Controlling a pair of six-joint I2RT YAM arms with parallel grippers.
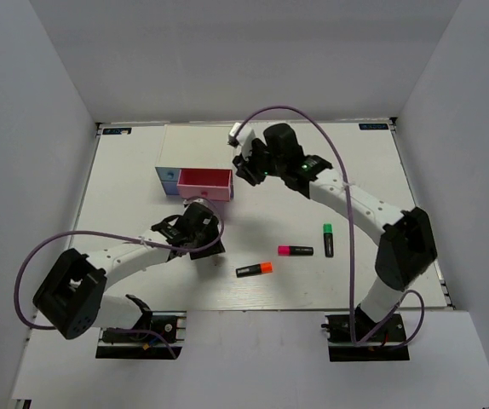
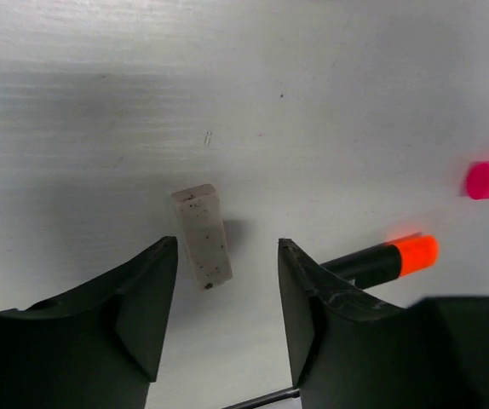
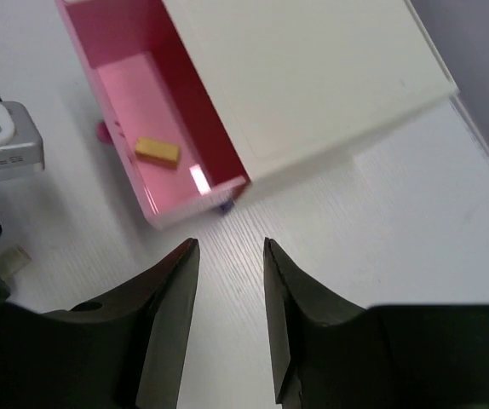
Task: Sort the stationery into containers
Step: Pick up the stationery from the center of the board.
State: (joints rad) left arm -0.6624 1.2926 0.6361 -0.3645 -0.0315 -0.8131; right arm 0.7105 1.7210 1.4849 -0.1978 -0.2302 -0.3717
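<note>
A speckled grey-white eraser point(image 2: 202, 234) lies flat on the table, its near end just between the tips of my left gripper point(image 2: 227, 245), which is open and not touching it. In the top view the left gripper point(image 1: 200, 232) hides the eraser. The orange highlighter point(image 1: 255, 269), pink highlighter point(image 1: 296, 250) and green highlighter point(image 1: 328, 239) lie loose on the table. The pink drawer point(image 3: 117, 94) of the cream-topped box point(image 3: 304, 77) is pulled out, with a tan block point(image 3: 158, 151) inside. My right gripper point(image 3: 231, 247) hovers open and empty to the right of that drawer.
The light-blue drawer front point(image 1: 168, 174) and the darker blue front point(image 1: 169, 189) are shut at the box's left. The orange highlighter point(image 2: 385, 260) lies just right of my left fingers. White walls enclose the table point(image 1: 372, 170) on three sides.
</note>
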